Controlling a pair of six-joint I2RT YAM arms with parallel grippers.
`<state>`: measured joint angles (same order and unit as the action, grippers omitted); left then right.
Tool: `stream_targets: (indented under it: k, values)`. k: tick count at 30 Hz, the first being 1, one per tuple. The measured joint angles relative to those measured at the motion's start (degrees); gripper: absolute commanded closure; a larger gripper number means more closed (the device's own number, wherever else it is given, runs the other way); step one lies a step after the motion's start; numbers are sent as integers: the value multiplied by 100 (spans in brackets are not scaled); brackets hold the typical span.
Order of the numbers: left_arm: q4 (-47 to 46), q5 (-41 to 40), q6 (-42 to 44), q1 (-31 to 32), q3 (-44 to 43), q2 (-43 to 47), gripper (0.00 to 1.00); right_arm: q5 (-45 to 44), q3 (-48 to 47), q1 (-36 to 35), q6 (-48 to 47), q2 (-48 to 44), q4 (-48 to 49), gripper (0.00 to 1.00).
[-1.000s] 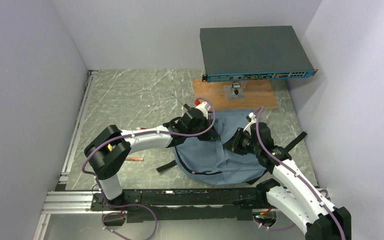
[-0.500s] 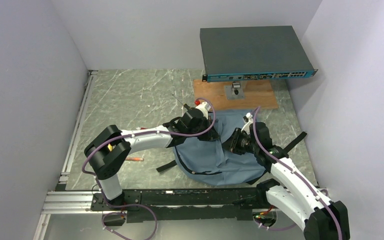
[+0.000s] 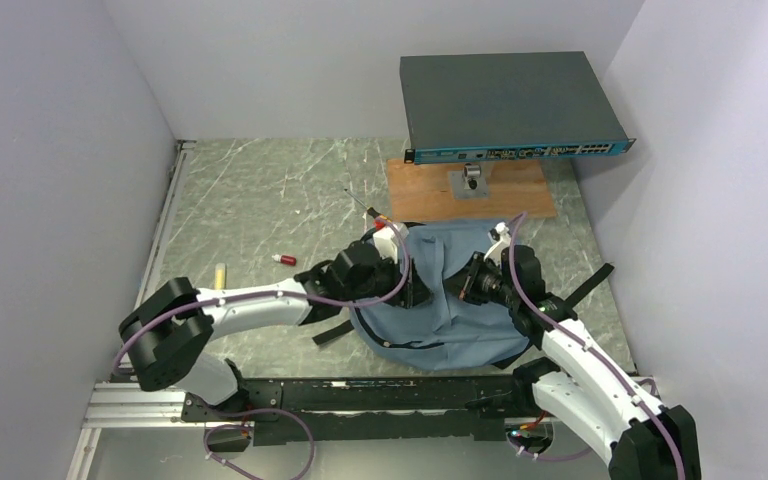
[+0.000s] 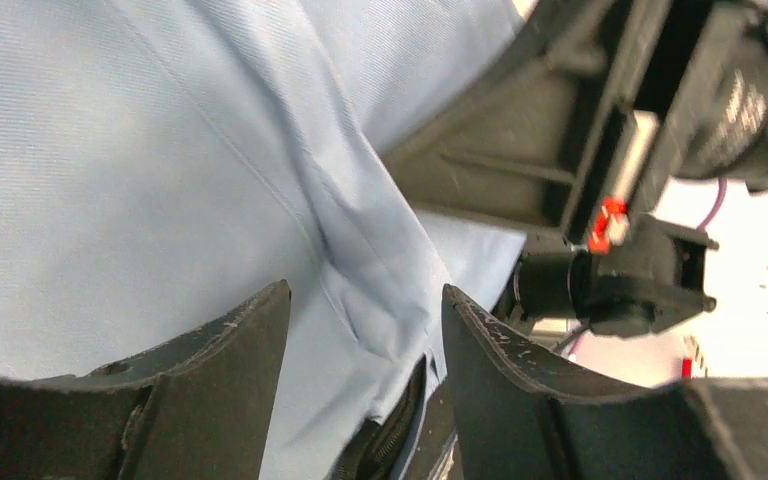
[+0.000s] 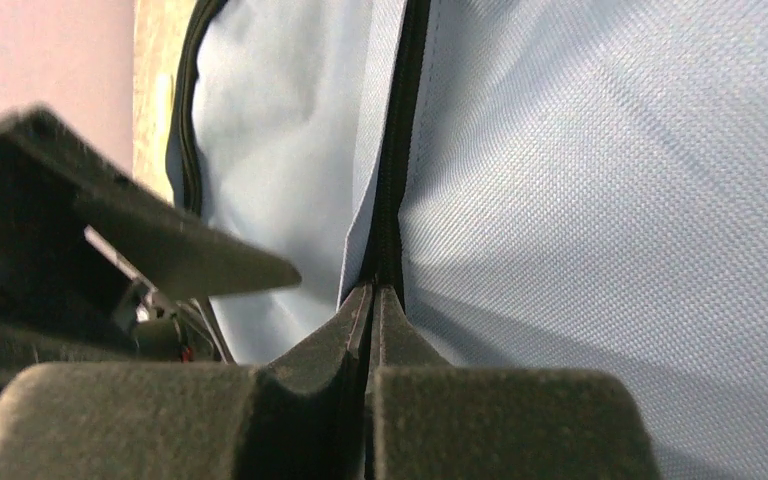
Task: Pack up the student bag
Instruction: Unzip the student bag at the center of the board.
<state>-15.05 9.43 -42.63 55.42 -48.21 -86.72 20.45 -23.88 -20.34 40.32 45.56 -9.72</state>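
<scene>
- The student bag (image 3: 450, 310) lies flat on the marble-patterned table (image 3: 260, 190), toward 5 o'clock from the middle of the top view. Both arms cover its upper half, so its opening cannot be made out.
- The left gripper (image 4: 365, 330) stands with its jaws apart over a ridge of the bag's blue fabric. Its fingers (image 4: 225, 370) are cut off at the bottom edge, and neither visibly presses the cloth.
- The right gripper (image 5: 372, 295) has its jaws pressed together just where the black zipper (image 5: 400, 130) runs in. The pads hide whether a pull tab or cloth is pinched between them.
- In the left wrist view the right gripper's black housing fills the 1 o'clock corner; the white print on its motor is too blurred to read.
- At 1 o'clock in the top view, a network switch (image 3: 510, 100) sits on a stand over a wooden board (image 3: 520, 195) — its port labels are too small to read.
- At 9 o'clock from the bag lie a red-capped piece (image 3: 285, 260) and a pale yellow piece (image 3: 220, 272), both too small to identify.
</scene>
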Motion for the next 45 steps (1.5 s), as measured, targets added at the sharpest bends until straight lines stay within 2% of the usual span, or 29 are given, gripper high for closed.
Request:
stream_targets:
  k: [5,9,12,14,16,22,29,35,40,43,44,45]
  values:
    - [-481,-79,212,435,345,136,38,-302,-210,0,315,17,-138,100]
    - [-802,4,247,619,319,-302,45,-507,-240,-2,525,-31,-186,100]
    - [-857,85,160,621,238,-713,55,-612,-243,-2,645,-50,-192,100]
    - [-861,133,101,612,181,-866,69,-721,-247,-2,717,-24,-192,100]
    - [-868,151,50,608,142,-927,78,-826,-284,-4,739,42,-197,100]
    - [-1102,422,-216,439,133,-1185,90,-1290,-1091,-7,748,876,-356,100]
    - [-1399,568,-407,372,271,-1257,94,-2000,-1668,33,544,1703,94,100]
    - [-1484,566,-420,354,299,-1255,100,-2476,-2271,-28,-444,2402,514,100]
    - [-1558,568,-415,337,343,-1250,100,-2557,-2317,-66,-940,2728,658,100]
    - [-1554,575,-398,317,361,-1220,93,-2468,-2441,-72,-1073,2918,621,100]
    - [-1550,581,-393,310,363,-1204,89,-2430,-2535,-76,-1108,2988,538,91]
    - [-1532,601,-374,297,367,-1178,86,-2393,-2653,-81,-1150,3049,404,77]
